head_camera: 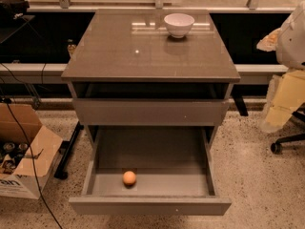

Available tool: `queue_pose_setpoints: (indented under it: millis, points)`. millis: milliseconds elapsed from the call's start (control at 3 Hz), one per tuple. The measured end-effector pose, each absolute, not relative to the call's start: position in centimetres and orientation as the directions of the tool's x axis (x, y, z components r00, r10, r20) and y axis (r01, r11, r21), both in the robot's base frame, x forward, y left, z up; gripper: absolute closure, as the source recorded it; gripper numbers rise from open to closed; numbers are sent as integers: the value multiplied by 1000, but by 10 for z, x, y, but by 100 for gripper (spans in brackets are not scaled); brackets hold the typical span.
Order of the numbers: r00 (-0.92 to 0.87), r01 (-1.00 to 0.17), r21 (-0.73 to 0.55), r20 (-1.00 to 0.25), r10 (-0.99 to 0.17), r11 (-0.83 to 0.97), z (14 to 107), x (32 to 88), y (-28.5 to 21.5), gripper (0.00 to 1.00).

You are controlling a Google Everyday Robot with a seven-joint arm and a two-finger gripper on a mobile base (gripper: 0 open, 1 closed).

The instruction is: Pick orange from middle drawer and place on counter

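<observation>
orange (129,178): lies on the grey floor of the middle drawer (157,149), left of centre, just behind the inner face of the drawer's front wall; nothing else touches it.
middle drawer: pulled well out past the front edge of the bench (143,56), so the fruit is open from above.
hand: at the right edge of the view, beside the bench top; it is wide open.
key relation: the orange lies well to the left of the hand and lower down. the fruit is round with no long axis, so any finger heading should serve. the reach probably has to come down from above, in front of the bench.
in the way: the front wall sits close beside the orange, leaving little finger room on that side. the upper drawer front (150,112) hangs over the drawer's rear, well apart from the fruit.
on the bench: a white bowl (179,24) near the rear edge, right of centre; the front corners look free for placing.
around: a cardboard box (21,151) on the floor off the bench's left edge.
</observation>
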State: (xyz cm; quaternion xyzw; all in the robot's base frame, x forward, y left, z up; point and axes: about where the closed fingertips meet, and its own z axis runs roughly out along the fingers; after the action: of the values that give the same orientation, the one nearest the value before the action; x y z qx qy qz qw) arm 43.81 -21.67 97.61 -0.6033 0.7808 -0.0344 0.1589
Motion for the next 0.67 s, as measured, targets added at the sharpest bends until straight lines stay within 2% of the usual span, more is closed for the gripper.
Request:
queue_pose_setpoints:
  millis: [333, 667]
  points:
    - [-222, -931, -245, -207, -953, 270, 976, 438, -217, 0]
    - [-234, -930, -214, -281, -931, 298, 963, 440, -209, 0]
